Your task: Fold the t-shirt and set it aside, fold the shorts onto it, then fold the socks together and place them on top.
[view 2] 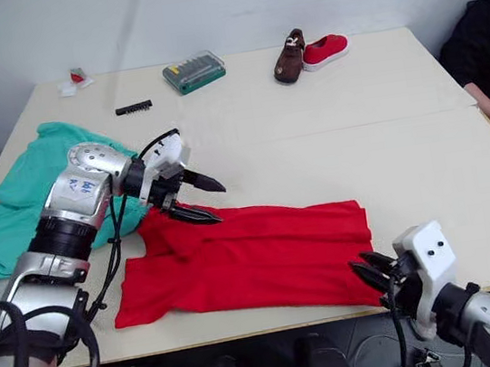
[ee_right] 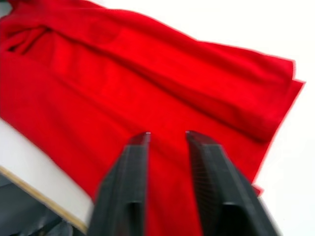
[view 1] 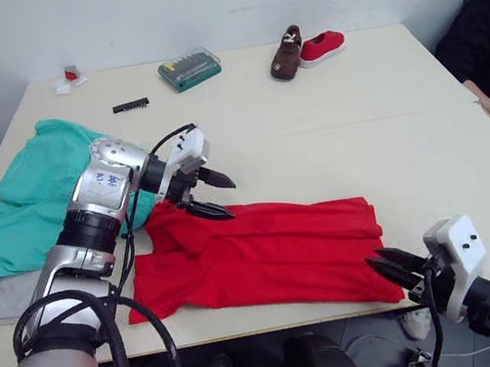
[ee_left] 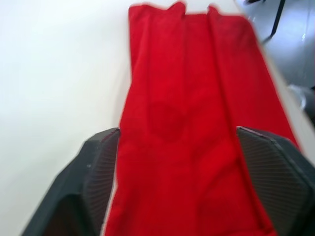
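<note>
The t-shirt (view 1: 269, 255) lies flat on the near half of the tabletop (view 1: 356, 131), already narrowed into a long band whose long axis runs from 9 to 3 o'clock. The left claw (view 1: 213, 195), its 2 fingers spread wide apart, hovers over the band's 9 o'clock end, and the right claw (view 1: 392, 268), its fingers close together with a narrow gap and gripping nothing, sits at the 3 o'clock end by the near corner. With 1 claw at each end, the next fold probably brings 1 end over the other, while the shorts (view 1: 21, 210) wait at 9 o'clock beyond the left arm.
</note>
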You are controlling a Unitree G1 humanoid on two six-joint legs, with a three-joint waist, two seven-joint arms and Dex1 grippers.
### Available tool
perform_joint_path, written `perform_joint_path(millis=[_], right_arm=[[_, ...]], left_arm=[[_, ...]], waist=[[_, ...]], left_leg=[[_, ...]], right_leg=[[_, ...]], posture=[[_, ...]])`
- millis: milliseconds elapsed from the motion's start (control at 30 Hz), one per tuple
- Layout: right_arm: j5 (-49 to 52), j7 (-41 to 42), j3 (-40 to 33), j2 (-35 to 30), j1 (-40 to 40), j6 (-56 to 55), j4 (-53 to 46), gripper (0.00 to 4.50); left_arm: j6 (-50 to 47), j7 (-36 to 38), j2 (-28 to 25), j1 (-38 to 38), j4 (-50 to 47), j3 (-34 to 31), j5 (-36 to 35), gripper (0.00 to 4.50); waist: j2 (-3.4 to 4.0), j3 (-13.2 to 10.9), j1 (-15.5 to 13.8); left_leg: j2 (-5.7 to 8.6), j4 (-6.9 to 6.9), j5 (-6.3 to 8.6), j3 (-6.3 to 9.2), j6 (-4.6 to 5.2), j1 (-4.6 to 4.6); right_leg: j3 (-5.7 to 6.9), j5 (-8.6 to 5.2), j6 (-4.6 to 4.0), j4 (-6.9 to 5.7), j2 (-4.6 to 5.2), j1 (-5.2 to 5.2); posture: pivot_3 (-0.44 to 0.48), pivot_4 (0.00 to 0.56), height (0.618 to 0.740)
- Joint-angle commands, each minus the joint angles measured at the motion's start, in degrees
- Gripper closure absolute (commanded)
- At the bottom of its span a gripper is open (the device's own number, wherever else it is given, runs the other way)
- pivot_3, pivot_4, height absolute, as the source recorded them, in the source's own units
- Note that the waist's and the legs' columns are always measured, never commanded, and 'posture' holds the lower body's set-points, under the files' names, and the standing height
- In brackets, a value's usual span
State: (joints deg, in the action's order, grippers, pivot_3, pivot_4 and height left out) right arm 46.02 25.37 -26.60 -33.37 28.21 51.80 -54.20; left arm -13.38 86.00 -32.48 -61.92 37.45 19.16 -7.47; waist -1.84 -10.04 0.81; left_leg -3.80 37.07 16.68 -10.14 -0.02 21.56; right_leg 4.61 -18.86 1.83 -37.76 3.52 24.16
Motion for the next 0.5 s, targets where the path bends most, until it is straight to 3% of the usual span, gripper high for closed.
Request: perform_joint_path(millis=[33,133,200,367,500], right_arm=[[2.42,-1.47,-0.34,0.21,4.38,1.34,-3.14,1.84],[2.7,-1.5,0.36,1.2,9.27,0.73,-3.62,0.75],[1.39,-1.44,1.17,1.5,11.74,-0.4,-3.57,0.1],[-2.93,-2.05,2.2,3.92,16.2,-4.38,-1.33,0.02],[-4.05,1.73,3.24,4.67,16.42,-9.49,-0.44,0.02]], left_arm=[[7.35,4.45,-0.44,-3.69,6.99,0.69,3.38,0.0],[13.58,3.89,-0.53,-5.74,12.84,1.17,6.04,0.0],[12.66,5.58,-0.48,-6.82,14.06,0.14,4.39,0.0],[-0.78,6.5,-5.5,-4.55,-1.35,2.85,-13.01,0.0],[-2.27,6.18,-4.75,-2.27,-6.63,1.11,-12.23,0.0]], waist=[[-0.03,-0.02,0.13],[-0.05,-0.03,0.18],[-0.09,-0.05,0.22],[-0.29,-0.17,0.68],[-0.28,-0.16,0.68]], left_leg=[[-0.01,-0.01,0.01,0.0,-0.02,0.02],[0.0,0.01,0.03,-0.01,0.0,0.11],[0.0,0.04,0.06,-0.01,0.04,0.18],[-0.01,0.28,0.06,0.08,0.11,0.62],[0.01,0.28,0.05,0.1,0.09,0.56]], right_leg=[[0.0,-0.02,-0.01,0.01,-0.02,0.02],[0.01,-0.07,0.02,0.03,-0.01,0.1],[0.01,-0.08,0.04,0.03,0.0,0.15],[0.07,-0.05,0.08,-0.03,0.06,0.45],[0.07,-0.06,0.09,-0.02,0.08,0.39]], posture=[[0.0,0.15,0.74],[0.0,0.15,0.74],[0.0,0.15,0.74],[0.0,0.15,0.74],[0.0,0.15,0.74]])
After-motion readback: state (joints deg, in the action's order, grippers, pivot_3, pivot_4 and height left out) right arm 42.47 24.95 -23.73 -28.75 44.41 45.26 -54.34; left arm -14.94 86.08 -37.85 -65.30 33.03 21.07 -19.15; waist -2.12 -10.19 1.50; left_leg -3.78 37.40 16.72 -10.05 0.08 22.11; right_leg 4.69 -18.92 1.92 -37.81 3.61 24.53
